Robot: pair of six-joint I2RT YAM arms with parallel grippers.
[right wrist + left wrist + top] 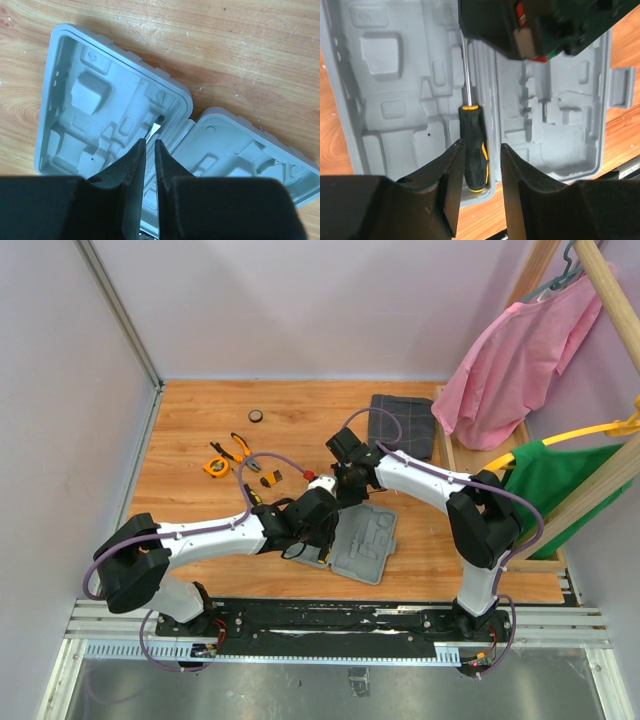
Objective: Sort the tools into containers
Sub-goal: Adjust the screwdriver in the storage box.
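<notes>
The grey case lies open and flat near the front of the table. A screwdriver with a black-and-yellow handle rests in the trough by the hinge of the case. My left gripper is open, its fingers standing either side of the handle's butt without touching it. My right gripper is nearly shut just above the screwdriver's shaft, and the flat blade tip shows just past its fingertips over the case. From above, the left gripper and right gripper meet near the far end of the case's hinge.
Orange-handled pliers, a round orange tape measure and a small yellow-and-black tool lie at the left back. A black ring sits farther back. A dark folded cloth lies behind the case. A wooden rack with pink and green cloths stands at the right.
</notes>
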